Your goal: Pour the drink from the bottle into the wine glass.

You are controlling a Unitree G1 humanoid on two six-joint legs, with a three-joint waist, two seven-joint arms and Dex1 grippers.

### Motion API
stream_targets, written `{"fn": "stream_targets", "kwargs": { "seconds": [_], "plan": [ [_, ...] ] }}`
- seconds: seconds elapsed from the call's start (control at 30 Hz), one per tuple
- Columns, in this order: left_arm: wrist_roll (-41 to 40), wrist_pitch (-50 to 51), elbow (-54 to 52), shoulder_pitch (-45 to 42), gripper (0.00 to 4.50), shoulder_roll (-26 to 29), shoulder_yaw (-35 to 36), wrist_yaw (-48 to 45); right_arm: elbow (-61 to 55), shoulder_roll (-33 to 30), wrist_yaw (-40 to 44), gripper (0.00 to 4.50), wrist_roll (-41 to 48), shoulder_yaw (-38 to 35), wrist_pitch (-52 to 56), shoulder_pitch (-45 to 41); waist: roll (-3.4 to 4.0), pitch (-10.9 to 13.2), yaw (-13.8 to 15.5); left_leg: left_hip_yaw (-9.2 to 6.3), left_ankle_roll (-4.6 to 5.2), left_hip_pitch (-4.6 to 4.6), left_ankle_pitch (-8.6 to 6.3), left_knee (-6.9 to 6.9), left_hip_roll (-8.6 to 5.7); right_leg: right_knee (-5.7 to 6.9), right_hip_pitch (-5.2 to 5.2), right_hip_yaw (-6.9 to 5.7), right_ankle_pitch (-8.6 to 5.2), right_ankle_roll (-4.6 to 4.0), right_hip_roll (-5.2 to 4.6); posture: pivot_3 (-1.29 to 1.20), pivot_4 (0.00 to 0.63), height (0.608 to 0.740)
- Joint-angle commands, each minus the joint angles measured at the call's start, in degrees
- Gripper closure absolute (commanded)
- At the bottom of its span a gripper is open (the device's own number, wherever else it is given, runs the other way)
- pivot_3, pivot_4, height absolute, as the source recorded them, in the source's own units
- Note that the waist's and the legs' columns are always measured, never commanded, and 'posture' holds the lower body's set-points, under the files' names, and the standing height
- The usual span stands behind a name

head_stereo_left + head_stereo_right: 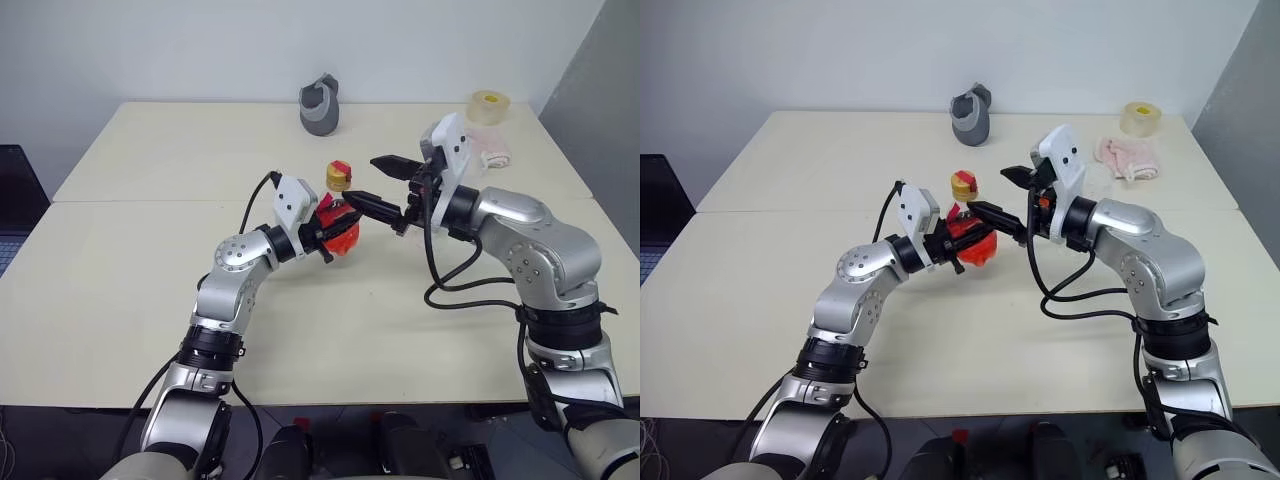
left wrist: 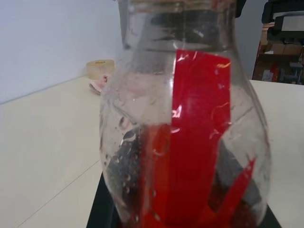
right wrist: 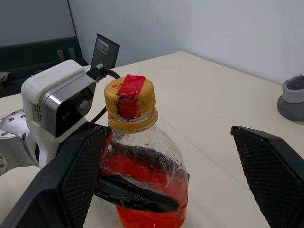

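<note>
My left end effector is clenched around the bulbous lower body of the bottle, holding it upright near the middle of the surface. The drink sits red in the lower part of the bottle. The yellow cap is on, with a strip of red tape across its top. My right end effector is released, its two black fingers spread wide at about three o'clock of the bottle, at the level of the cap and apart from it. A grey object rests at the far edge at twelve o'clock. A roll of tape and a pink cloth lie toward two o'clock.
</note>
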Motion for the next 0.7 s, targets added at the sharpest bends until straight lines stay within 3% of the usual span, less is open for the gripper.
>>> {"fn": "stream_targets", "kwargs": {
  "seconds": [0.03, 0.5, 0.63, 0.7],
  "plan": [
    [-0.55, -1.18, -1.83, -1.01, 3.47, -0.22, 0.57, 0.09, -3.09, 1.34, -0.57, 0.01, 2.99, -1.8, 0.95, -1.3, 0.0, 0.0, 0.0, 0.0, 0.0, 0.0, 0.0, 0.0, 0.0, 0.0, 0.0, 0.0, 0.0, 0.0, 0.0, 0.0, 0.15, 0.74],
    [-0.31, -1.39, -1.42, -1.43, 3.47, 0.11, 0.67, -0.19, 0.74, 7.64, -2.44, 0.01, 1.86, 1.22, 0.06, -5.37, 0.0, 0.0, -0.2, -0.04, -0.01, 0.0, 0.01, 0.0, 0.0, 0.0, 0.0, 0.0, 0.0, 0.0, 0.0, 0.0, 0.15, 0.74],
    [-0.37, -1.25, -1.88, -1.08, 3.47, 0.36, 0.78, -0.04, 2.01, 7.57, -1.96, 0.84, 0.3, 2.25, -1.51, -5.56, 0.0, 0.0, -0.26, -0.04, -0.01, 0.01, 0.01, 0.0, 0.0, 0.01, 0.0, 0.0, 0.0, 0.0, 0.0, 0.0, 0.15, 0.74],
    [-0.4, -1.21, -1.96, -0.98, 3.47, 0.43, 0.8, -0.06, 2.53, 7.62, -1.77, 1.6, -0.28, 2.36, -2.13, -5.68, 0.0, 0.0, -0.28, -0.04, -0.01, 0.01, 0.01, 0.0, 0.0, 0.0, 0.0, 0.0, 0.0, 0.0, 0.0, 0.0, 0.15, 0.74]
  ]
}}
